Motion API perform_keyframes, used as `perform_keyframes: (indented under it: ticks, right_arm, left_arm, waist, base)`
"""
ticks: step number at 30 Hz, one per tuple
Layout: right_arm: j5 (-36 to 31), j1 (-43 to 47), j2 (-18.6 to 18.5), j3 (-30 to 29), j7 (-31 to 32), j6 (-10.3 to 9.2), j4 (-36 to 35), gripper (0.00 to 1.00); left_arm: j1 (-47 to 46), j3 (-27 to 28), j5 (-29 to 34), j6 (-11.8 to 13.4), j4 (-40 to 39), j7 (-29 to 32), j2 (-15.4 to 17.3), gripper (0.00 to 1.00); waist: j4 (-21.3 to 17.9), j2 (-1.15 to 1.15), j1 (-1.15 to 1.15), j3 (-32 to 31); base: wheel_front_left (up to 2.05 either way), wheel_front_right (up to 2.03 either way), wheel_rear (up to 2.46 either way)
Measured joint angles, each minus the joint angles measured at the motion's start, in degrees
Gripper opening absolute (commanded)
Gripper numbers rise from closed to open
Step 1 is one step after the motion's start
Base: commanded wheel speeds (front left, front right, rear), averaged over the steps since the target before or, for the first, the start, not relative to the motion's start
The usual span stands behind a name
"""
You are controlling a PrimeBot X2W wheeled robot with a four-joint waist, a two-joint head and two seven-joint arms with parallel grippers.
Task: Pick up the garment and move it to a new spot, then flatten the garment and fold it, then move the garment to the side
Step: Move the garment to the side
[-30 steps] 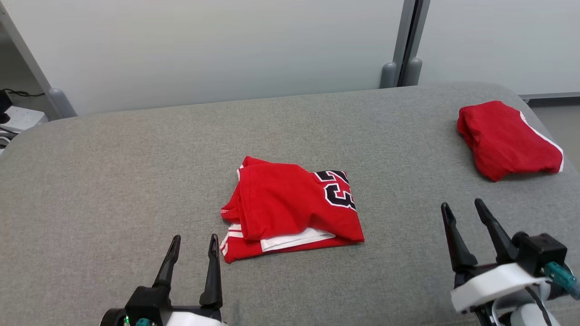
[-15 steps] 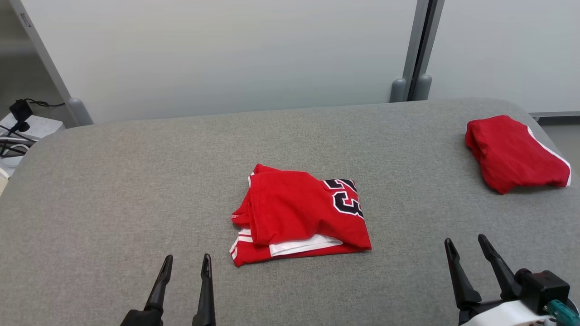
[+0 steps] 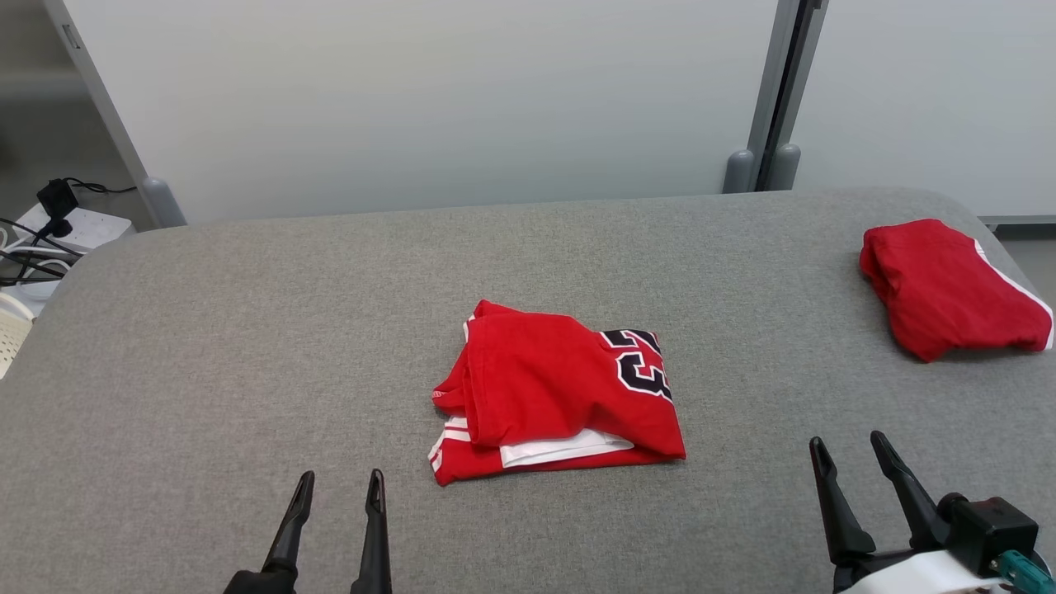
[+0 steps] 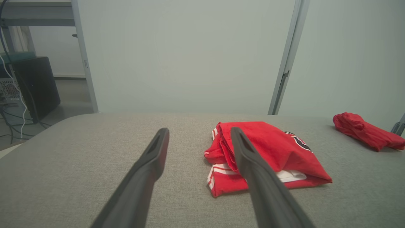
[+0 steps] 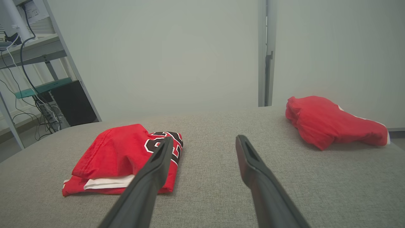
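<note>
On the grey table (image 3: 247,330) lie two red garments (image 3: 561,396) (image 3: 949,280).

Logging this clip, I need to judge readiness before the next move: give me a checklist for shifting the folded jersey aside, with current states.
1. Jersey folded, resting on table: ok.
2. Fold edges even: not ok, a white layer pokes out at the near edge.
3. Left gripper jaws open, empty: ok.
4. Right gripper jaws open, empty: ok.
5. Bare table between jersey and other red garment: ok.
</note>
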Motion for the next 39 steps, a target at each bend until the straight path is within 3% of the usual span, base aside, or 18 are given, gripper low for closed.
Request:
perform_keyframes:
  ticks: [19,24,30,39]
  right_arm:
    - [0.7,0.0,0.8,0.5,0.0,0.00,-0.1,1.00]
    - [9.9,-2.2,3.0,1.7,0.0,0.00,6.2,1.00]
    - [19.9,-11.5,3.2,6.9,0.0,0.00,17.5,1.00]
    - [33.4,-23.2,0.0,14.8,0.8,0.00,29.2,1.00]
  left_arm:
    - [0.0,0.0,0.1,0.0,0.3,0.0,0.0,1.00]
    - [0.0,0.0,0.1,0.0,0.4,0.0,0.0,1.00]
    - [-0.3,-1.3,0.2,-0.2,0.8,0.0,0.0,1.00]
    - [-1.5,-3.2,0.2,-0.5,0.7,0.0,0.0,1.00]
  waist:
    - [0.2,0.00,0.00,0.0]
    - [0.0,0.00,0.00,0.5]
    - [1.6,0.00,0.00,1.5]
    - [5.9,0.00,0.00,4.1]
  base:
    - [0.00,0.00,0.00]
    - [0.00,0.00,0.00]
    - [0.00,0.00,0.00]
    - [0.00,0.00,0.00]
